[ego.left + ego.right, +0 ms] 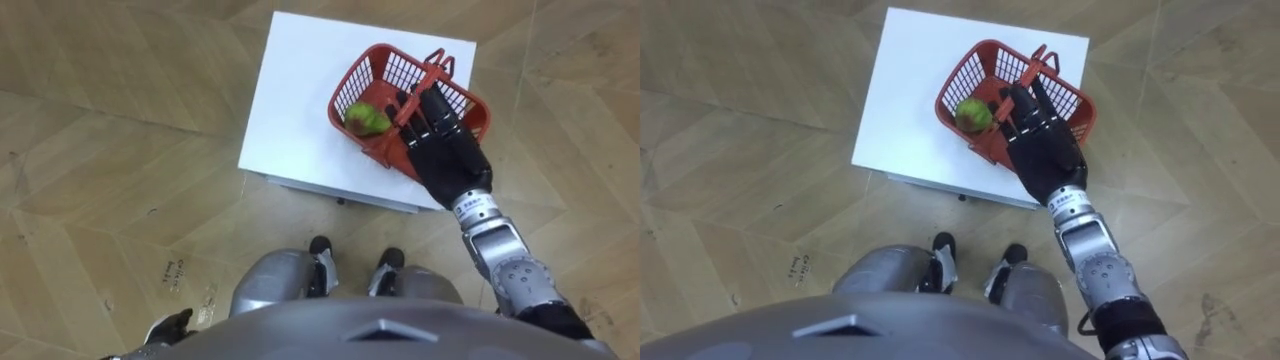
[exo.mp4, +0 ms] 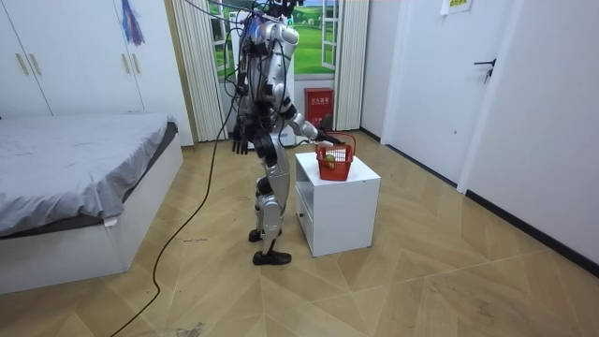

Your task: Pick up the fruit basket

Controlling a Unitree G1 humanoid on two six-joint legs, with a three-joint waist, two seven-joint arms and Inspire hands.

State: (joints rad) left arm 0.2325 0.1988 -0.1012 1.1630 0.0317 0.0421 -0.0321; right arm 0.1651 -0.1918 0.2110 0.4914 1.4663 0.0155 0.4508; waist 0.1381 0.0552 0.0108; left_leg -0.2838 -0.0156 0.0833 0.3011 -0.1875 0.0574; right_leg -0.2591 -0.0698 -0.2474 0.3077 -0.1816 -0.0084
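Observation:
A red wire fruit basket [image 1: 372, 66] stands on the right half of a small white table [image 1: 300, 100], with a green fruit [image 1: 367, 119] lying in its near left corner. Its red handle [image 1: 437, 62] stands up across the middle. My right hand [image 1: 445, 150] hovers above the basket's near rim, open, its straight fingers reaching over the inside under the handle without closing on it. The left hand [image 1: 172, 325] hangs by my side, fingers relaxed. In the room view I stand upright right at the table [image 2: 337, 192], right arm stretched out to the basket [image 2: 334, 161].
The table is a low white cabinet on a wooden floor. A bed [image 2: 75, 178] lies behind me at the room view's left. A small red box [image 2: 319, 101] stands by the window, and a closed door [image 2: 426, 75] is past the table.

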